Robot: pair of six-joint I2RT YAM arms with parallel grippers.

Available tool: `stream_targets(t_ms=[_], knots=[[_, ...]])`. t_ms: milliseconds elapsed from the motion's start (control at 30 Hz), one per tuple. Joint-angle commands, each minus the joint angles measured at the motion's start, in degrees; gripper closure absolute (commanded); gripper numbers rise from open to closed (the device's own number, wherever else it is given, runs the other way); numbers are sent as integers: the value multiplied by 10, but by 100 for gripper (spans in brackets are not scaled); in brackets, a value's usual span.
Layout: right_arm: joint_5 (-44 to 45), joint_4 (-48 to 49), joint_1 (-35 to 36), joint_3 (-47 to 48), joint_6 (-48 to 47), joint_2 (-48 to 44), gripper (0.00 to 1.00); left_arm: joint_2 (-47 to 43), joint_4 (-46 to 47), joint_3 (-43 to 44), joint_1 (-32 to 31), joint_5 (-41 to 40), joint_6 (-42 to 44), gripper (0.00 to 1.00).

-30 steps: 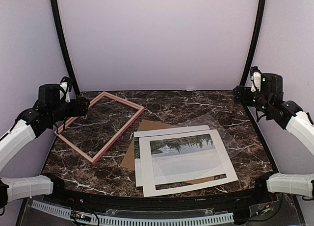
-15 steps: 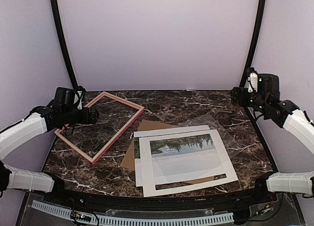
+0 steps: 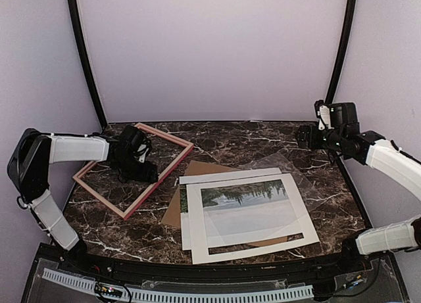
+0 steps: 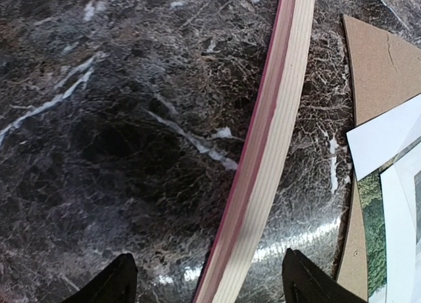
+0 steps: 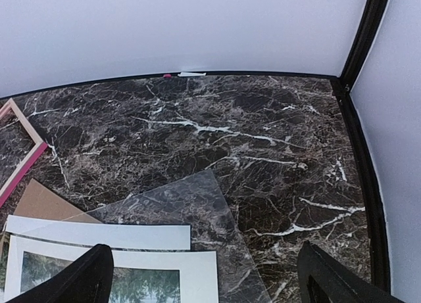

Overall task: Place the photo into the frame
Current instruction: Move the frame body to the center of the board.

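Left arm reaches low across the tabletop (image 3: 250, 142) to the frame (image 4: 273, 125), its tool (image 4: 210, 286) spread astride the near-right rail, neither finger touching. Right tool (image 5: 207, 277) hangs wide open over the far right corner. The photo (image 3: 243, 195) lies under the white mat (image 3: 300, 211), just right of the frame.

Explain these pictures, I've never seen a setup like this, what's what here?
Two robot arms are bolted at the near edge of a marble table. One picture looks down from above and behind them; the other two come from cameras on each wrist. On the table lie a pink-red wooden frame, a brown backing board, a clear sheet, and a landscape photo under a white mat board. The left fingers straddle a frame rail, open; the right fingers hang open over the far right. Nothing is held.
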Motion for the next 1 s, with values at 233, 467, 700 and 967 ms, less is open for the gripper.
stream_targets(t_ms=[233, 467, 700, 967], knots=[[-53, 17, 4, -3, 24, 7, 1, 81, -40, 40, -33, 20, 13, 36], [-53, 15, 4, -10, 31, 10, 1, 86, -70, 42, -70, -6, -35, 58], [-53, 3, 4, -7, 43, 21, 1, 92, -60, 30, -129, 20, -171, 65], [-21, -30, 3, 6, 59, 57, 1, 136, 7, 59, -202, 60, -270, 66]])
